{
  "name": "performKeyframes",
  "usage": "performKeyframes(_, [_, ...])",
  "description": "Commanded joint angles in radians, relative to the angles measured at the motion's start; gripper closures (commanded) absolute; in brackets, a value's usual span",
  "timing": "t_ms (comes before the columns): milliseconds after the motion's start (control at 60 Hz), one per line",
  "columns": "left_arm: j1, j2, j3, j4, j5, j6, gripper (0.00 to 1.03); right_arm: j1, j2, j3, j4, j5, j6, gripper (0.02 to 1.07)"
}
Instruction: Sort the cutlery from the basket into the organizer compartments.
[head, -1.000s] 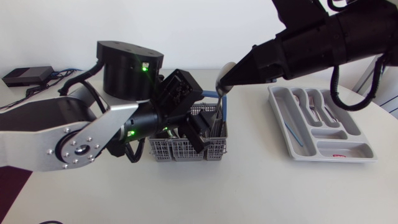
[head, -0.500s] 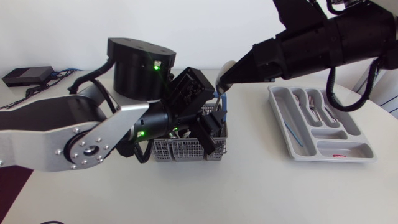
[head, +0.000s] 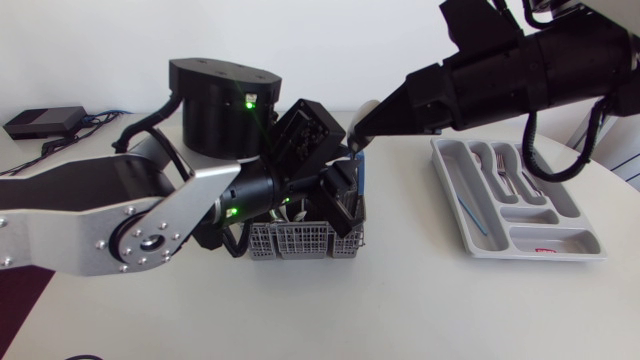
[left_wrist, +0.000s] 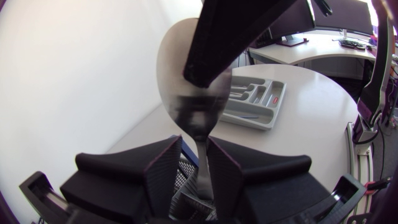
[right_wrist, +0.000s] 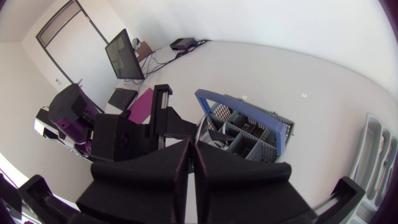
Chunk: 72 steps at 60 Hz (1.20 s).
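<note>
A white table with a rounded edge spreads beneath both grippers, evenly lit and marked only by soft shadows. A plain white wall rises behind it. Far ahead of the right gripper, at the table's corner, lies a flat black box with cables beside it. Farther on are a dark monitor and a keyboard. Ahead of the left gripper, past the table, a pale desk carries dark screens.
</note>
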Motion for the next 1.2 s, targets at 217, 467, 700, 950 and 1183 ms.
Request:
performKeyframes(217, [0.008, 0.004, 0.013, 0.031, -0.025, -0.038, 1.0, -0.012, -0.016, -0.023, 0.012, -0.009, 0.028, 1.01])
performKeyframes(467, [0.011, -0.01, 0.01, 0.022, -0.022, -0.055, 1.0, -0.012, -0.017, -0.024, 0.026, -0.008, 0.028, 0.85])
performKeyframes(700, [0.041, -0.017, 0.024, -0.009, 0.027, -0.089, 1.0, -0.013, -0.045, -0.024, 0.041, 0.026, 0.019, 0.61])
performKeyframes(950, [0.072, -0.019, 0.045, -0.026, 0.068, -0.124, 1.0, -0.041, -0.066, -0.049, 0.057, 0.046, -0.007, 0.59])
performKeyframes(1183, [0.199, -0.013, 0.125, -0.093, 0.212, -0.248, 1.0, -0.088, -0.12, -0.125, 0.092, 0.074, -0.065, 0.58])
